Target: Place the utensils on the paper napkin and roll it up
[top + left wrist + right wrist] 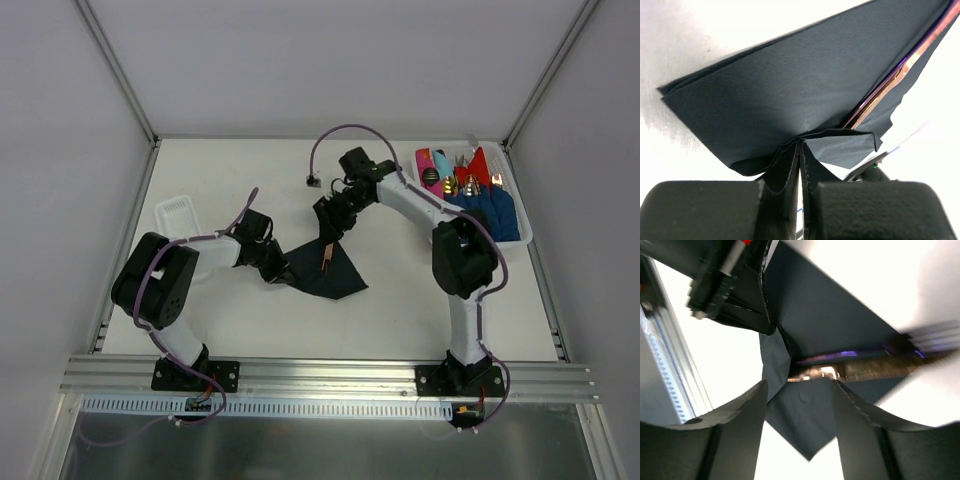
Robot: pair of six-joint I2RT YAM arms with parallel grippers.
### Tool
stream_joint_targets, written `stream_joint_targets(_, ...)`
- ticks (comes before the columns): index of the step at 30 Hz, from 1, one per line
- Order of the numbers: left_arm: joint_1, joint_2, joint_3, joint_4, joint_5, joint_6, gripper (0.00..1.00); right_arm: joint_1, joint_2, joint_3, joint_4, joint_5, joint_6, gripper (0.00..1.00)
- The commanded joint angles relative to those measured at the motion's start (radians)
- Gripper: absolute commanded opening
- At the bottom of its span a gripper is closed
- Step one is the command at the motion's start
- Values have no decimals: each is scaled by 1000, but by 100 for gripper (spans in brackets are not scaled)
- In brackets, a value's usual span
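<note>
Left claw [800, 152] pinches paper napkin [338, 280] corner at 9 o'clock. Copper utensil [327, 256] on it, axis 12-to-6. Right claw [799, 390] spread.

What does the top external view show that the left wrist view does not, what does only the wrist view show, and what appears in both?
Only the top external view: both arms, the right gripper open above the paper napkin, a white basket of coloured rolled napkins at the right, and a white tray at the left. Only the left wrist view: the left gripper seen close, pinched shut on a fold at the napkin's edge. Both: the napkin with the copper utensil lying on it.
</note>
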Motion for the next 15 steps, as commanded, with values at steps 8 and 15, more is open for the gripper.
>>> stream_joint_targets(8,-96,-61,-78,-4,-215,-265,0,-47,-359,-261,-26,-7,130,36)
stream_joint_targets(15,-183,-46,-98,11,-307,-475,0,-58,-408,-439,41,26,196,20)
